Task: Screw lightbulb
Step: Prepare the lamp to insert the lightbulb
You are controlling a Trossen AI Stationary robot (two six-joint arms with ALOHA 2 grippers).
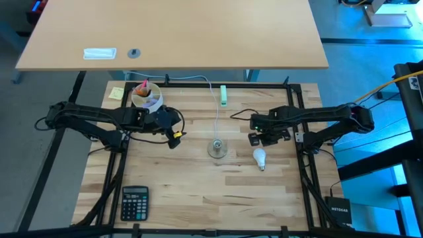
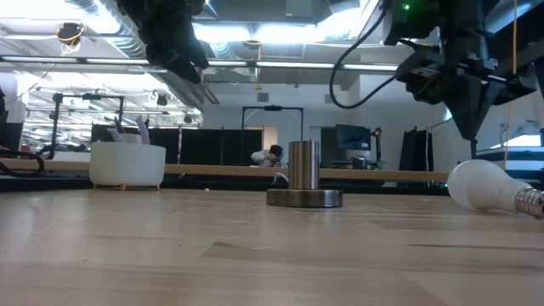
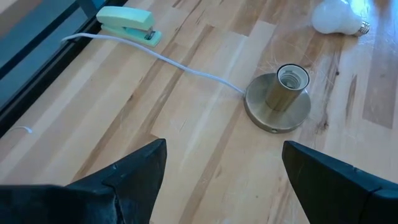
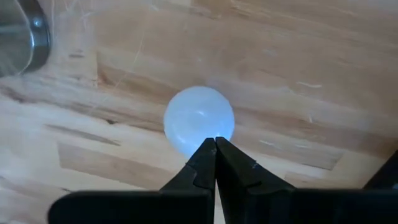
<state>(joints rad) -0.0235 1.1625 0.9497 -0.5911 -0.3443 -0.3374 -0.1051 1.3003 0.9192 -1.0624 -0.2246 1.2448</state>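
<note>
In the right wrist view the right gripper (image 4: pixel 215 144) fills the foreground, its two dark fingers (image 4: pixel 198 168) pressed together tip to tip with no gap between them and nothing clamped in them. Just past the joined tips lies the lightbulb (image 4: pixel 199 118), its round white dome facing the camera; the tips overlap its lower edge in that picture, though whether they touch it cannot be told.

From above, the lightbulb (image 1: pixel 260 157) lies on its side on the wooden table (image 1: pixel 198 198), just in front of the right gripper (image 1: pixel 259 137) and near the round metal socket base (image 1: pixel 217 149), to that base's right. In the low view the bulb (image 2: pixel 489 187) rests on the tabletop with its silvery screw end pointing toward the picture's right edge, while the right gripper (image 2: pixel 466 115) hangs above it, clear of the surface.

The socket base (image 2: pixel 304 181) stands upright at the middle of the table with an empty threaded cup (image 3: pixel 292 78), and a thin white cord (image 3: pixel 155 56) runs from it past a pale green stapler toward the back of the table.

The left gripper (image 3: pixel 221 180) hangs over the table left of the socket, its fingers (image 3: pixel 140 171) spread wide apart and empty. A white cup (image 1: pixel 147 96) sits beside the left arm, and a calculator (image 1: pixel 135 202) lies at the table's near edge.
</note>
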